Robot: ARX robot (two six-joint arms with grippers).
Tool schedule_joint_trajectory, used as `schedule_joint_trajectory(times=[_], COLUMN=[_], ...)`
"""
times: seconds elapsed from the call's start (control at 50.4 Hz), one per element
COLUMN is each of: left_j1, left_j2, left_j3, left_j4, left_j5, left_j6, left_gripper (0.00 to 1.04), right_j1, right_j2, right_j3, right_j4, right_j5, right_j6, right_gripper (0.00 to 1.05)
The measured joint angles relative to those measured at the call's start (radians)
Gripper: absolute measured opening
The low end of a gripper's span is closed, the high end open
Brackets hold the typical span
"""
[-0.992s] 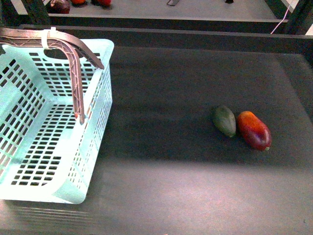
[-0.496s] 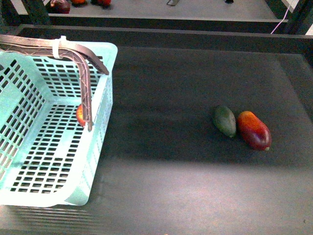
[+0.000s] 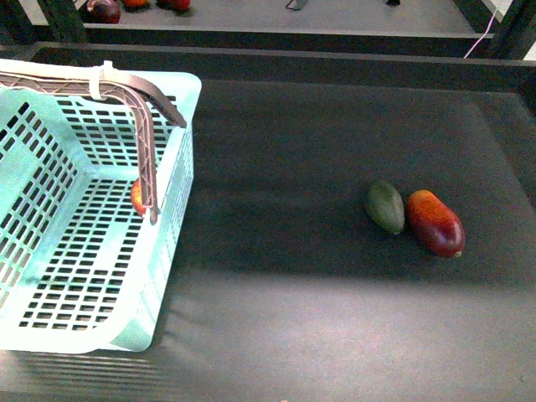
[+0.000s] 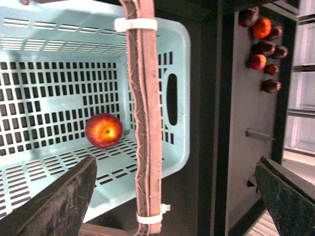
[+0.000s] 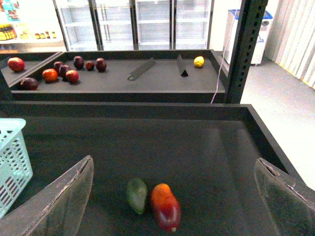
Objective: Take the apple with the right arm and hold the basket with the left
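Note:
The turquoise basket [image 3: 177, 193] stands at the table's left, its brown-grey handles [image 3: 147, 159] raised over it. The red apple [image 4: 104, 131] with a yellow patch lies on the basket's slotted floor; in the front view only a sliver of the apple [image 3: 136, 197] shows behind a handle. My left gripper [image 4: 175, 169] hovers open above the basket's rim [image 4: 180, 73] and handles [image 4: 146, 123], touching neither. My right gripper [image 5: 173, 167] is open over the dark table, holding nothing. Neither arm shows in the front view.
A green avocado [image 3: 384, 207] and a red-orange mango [image 3: 435, 223] lie side by side at the table's right, below the right gripper. Behind the table's raised back edge a shelf [image 5: 162, 78] holds several fruits [image 5: 50, 74]. A black post [image 5: 243, 49] stands at the back right.
The basket has shifted a little to the right and front, and the apple now shows behind the handle. The avocado and mango have not moved.

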Motion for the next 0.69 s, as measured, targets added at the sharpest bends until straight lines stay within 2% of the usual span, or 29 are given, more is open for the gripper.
schedule_joint_trajectory(times=[0.099,0.119,0.159,0.198,0.218,0.278,0.297,0.337,0.397,0.496,0.575,0.694], left_j1=[-0.001,0.004,0.017,0.024,0.027,0.033,0.037,0.042,0.052,0.087,0.111,0.115], left_j2=[-0.013,-0.019,-0.048,-0.076,-0.094,-0.133,-0.152,-0.173,-0.223,-0.274,-0.312,-0.382], left_j3=[-0.006,-0.035,-0.179,-0.303,-0.366,-0.458,-0.488,-0.514,-0.576,-0.652,-0.698,-0.755], left_j4=[0.010,0.081,0.419,0.679,0.801,0.980,1.035,1.070,1.099,1.103,1.104,1.102], left_j5=[0.009,0.039,0.161,0.201,0.213,0.220,0.220,0.222,0.229,0.289,0.290,0.295], left_j6=[0.026,0.084,0.357,0.590,0.766,1.016,1.147,1.228,1.393,1.474,1.498,1.516], left_gripper=[0.97,0.94,0.84,0.75,0.70,0.59,0.54,0.48,0.34,0.16,0.03,0.03], right_j1=[0.000,0.000,0.000,0.000,0.000,0.000,0.000,0.000,0.000,0.000,0.000,0.000], right_j2=[0.000,0.000,0.000,0.000,0.000,0.000,0.000,0.000,0.000,0.000,0.000,0.000], right_j3=[0.000,0.000,0.000,0.000,0.000,0.000,0.000,0.000,0.000,0.000,0.000,0.000], right_j4=[0.000,0.000,0.000,0.000,0.000,0.000,0.000,0.000,0.000,0.000,0.000,0.000], right_j5=[0.000,0.000,0.000,0.000,0.001,0.000,0.000,0.000,0.000,0.000,0.000,0.000], right_j6=[0.000,0.000,0.000,0.000,0.000,0.000,0.000,0.000,0.000,0.000,0.000,0.000], right_gripper=[0.96,0.96,0.96,0.96,0.96,0.96,0.96,0.96,0.96,0.96,0.96,0.96])
